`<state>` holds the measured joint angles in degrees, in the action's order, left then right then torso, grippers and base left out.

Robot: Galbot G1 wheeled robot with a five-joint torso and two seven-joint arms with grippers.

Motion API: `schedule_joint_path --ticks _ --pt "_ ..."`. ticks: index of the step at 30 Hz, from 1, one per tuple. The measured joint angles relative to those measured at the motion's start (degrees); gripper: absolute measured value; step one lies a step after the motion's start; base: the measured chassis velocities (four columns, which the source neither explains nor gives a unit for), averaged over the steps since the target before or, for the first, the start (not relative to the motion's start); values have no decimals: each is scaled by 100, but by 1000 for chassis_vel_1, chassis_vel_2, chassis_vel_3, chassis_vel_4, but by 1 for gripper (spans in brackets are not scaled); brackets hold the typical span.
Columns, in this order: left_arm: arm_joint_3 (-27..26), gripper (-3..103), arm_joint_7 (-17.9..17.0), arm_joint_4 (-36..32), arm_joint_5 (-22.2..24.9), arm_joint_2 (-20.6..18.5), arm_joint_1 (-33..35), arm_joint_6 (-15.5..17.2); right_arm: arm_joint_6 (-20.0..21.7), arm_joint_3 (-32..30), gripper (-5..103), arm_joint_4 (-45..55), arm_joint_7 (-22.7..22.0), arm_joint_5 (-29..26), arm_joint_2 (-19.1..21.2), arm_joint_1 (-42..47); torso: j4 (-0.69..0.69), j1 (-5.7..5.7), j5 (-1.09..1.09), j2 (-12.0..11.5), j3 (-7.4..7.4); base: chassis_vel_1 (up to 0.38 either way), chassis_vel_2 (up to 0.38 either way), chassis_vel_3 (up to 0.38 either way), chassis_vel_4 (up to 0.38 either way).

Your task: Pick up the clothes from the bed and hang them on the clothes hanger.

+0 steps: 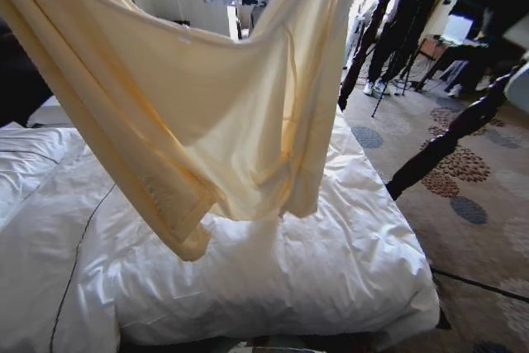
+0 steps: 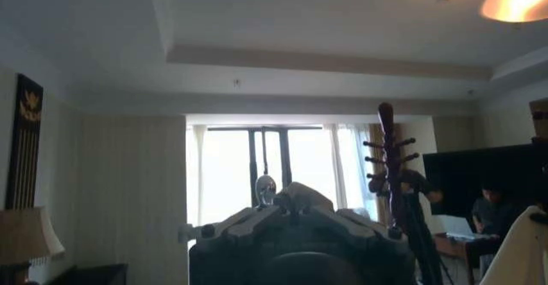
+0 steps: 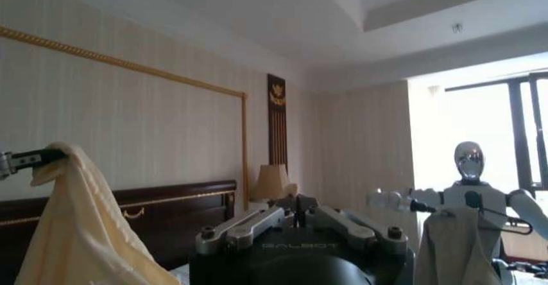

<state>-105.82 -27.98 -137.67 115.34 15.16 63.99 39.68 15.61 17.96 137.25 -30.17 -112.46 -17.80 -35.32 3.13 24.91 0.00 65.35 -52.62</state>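
While spread crosswise, the clothes (image 1: 207, 113) sag above the bed (image 1: 331, 262).

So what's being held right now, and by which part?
The clothes, pinched by the left gripper at a bunched top fold; for the right gripper, cannot tell.
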Motion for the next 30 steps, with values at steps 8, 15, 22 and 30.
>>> schedule_joint_path --ticks 8,15,22,30 --pt "1208 0 124 -36 -915 365 -73 -427 -2 300 0 -23 -55 242 136 216 -3 0 -3 0 0 0 0 0 0" --pt "1984 0 579 112 -1796 639 -129 -795 -68 635 0 -605 -53 645 -390 180 -3 1 -2 -1 -2 0 0 0 0" --pt "1675 0 715 442 -1752 397 -299 -926 -47 949 0 -1005 -199 377 -880 -821 -1 0 -2 0 -1 0 0 0 0" --pt "830 0 773 897 -1152 -251 -306 -799 -33 1717 0 -1427 -487 -306 -1431 -2637 -1 -1 -3 0 0 0 0 0 0"
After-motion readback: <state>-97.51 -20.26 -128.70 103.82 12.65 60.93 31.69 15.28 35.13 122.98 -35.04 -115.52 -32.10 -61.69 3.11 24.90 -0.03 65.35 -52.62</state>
